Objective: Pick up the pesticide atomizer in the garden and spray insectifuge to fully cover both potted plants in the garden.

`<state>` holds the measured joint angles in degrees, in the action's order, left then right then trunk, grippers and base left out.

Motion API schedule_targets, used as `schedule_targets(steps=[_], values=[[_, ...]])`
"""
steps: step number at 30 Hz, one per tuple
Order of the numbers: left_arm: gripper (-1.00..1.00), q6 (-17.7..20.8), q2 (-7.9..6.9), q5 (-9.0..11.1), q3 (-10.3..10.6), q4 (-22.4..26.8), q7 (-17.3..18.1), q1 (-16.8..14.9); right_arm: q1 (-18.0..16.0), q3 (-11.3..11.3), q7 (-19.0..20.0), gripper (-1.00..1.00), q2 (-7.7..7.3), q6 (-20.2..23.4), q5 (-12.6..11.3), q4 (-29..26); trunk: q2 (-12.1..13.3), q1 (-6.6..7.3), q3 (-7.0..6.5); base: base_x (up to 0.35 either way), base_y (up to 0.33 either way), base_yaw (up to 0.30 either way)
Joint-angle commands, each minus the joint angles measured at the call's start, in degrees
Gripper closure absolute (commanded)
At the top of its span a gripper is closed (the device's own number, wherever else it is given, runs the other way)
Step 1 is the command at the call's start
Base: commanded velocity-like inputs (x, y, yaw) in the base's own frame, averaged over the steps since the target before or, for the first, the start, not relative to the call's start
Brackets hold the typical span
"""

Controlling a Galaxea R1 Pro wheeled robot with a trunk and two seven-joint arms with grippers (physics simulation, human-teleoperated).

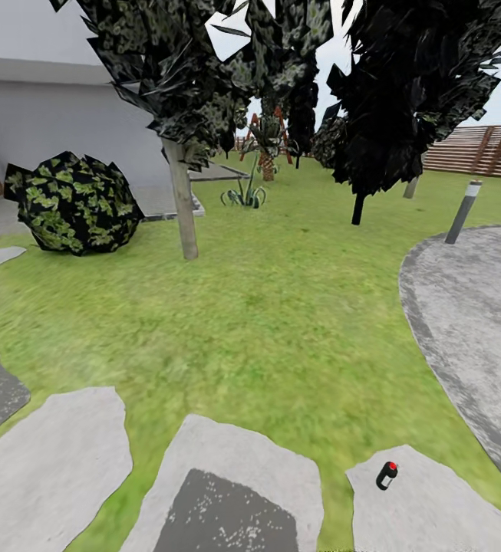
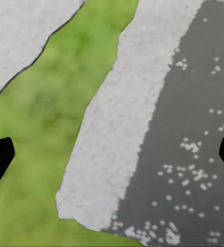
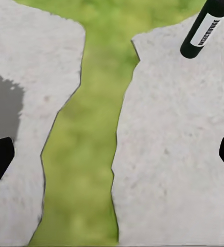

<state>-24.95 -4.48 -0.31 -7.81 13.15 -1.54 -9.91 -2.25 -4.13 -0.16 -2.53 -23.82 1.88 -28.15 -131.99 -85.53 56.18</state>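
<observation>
I see the atomizer (image 1: 387, 475) standing on a grey stepping stone (image 1: 434, 506) w/ red cap on top, lawn (image 1: 281, 322) around it. On R wrist cam the atomizer (image 3: 206, 28) stands ahead of the right gripper (image 3: 112, 154), off toward one fingertip; fingers spread wide, nothing btwn them. Left gripper (image 2: 112, 154) also spread wide, over stone and grass.
</observation>
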Motion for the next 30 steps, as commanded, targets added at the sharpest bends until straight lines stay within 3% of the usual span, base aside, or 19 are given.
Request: schedule_targets(steps=[1,30], values=[[-1.0,-0.2,0.0,0.0,0.0,0.0,-0.1,0.0,0.0,-0.1,0.0,-1.0,0.04,-0.2,0.2,0.0,0.0,0.01,0.05,0.078,0.334,-0.268],[-1.0,-0.1,0.15,0.0,0.0,0.0,-0.1,0.0,0.0,0.0,0.0,-1.0,0.15,-0.2,0.2,0.1,0.0,0.01,0.05,0.03,0.33,-0.268]])
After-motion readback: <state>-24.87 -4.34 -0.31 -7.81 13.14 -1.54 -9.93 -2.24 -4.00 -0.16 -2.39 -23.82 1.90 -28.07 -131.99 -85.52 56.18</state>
